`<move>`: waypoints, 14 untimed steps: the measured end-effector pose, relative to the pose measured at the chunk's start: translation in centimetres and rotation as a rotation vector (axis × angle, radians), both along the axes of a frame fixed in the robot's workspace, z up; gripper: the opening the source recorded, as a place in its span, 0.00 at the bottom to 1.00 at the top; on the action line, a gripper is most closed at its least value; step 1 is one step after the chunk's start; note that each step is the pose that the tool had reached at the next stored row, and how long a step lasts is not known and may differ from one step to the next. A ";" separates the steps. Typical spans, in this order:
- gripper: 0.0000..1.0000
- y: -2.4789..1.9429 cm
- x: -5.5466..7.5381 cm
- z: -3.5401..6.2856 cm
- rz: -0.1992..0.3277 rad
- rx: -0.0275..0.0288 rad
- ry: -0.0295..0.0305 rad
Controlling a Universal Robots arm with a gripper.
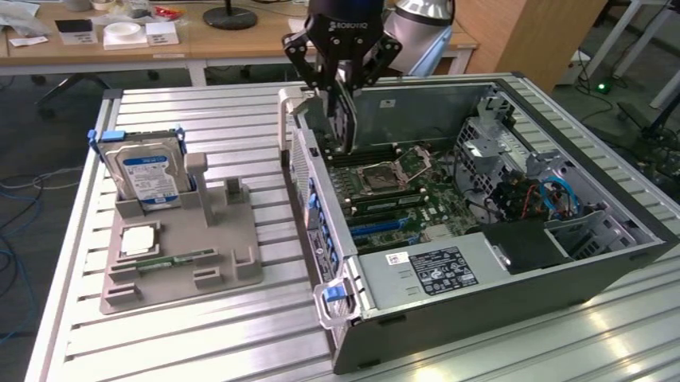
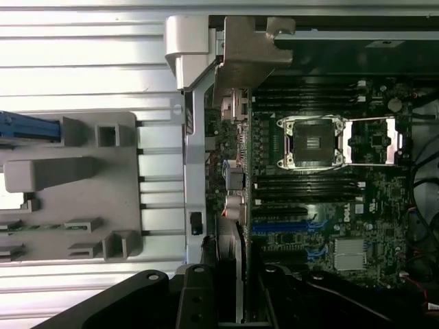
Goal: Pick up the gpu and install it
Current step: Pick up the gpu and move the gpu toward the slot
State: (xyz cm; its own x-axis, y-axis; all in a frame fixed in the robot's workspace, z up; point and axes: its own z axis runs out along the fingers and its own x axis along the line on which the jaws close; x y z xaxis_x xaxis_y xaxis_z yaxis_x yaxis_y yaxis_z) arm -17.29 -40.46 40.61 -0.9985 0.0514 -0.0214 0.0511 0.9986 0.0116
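above the open computer case (image 1: 595, 263), the gripper (image 1: 342, 83) clamps the thin dark gpu (image 1: 342, 127) upright, silver bracket (image 2: 250, 48) at one end.

gpu (image 1: 342, 119) upright above the open case (image 1: 595, 263), hard drive (image 1: 146, 175) standing on tray (image 1: 228, 255)
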 end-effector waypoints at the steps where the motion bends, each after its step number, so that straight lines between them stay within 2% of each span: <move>1: 0.27 0.02 0.3 0.00 0.000 -0.0001 0.0001; 14: 0.27 0.24 4.0 -0.03 -0.007 0.0000 0.0000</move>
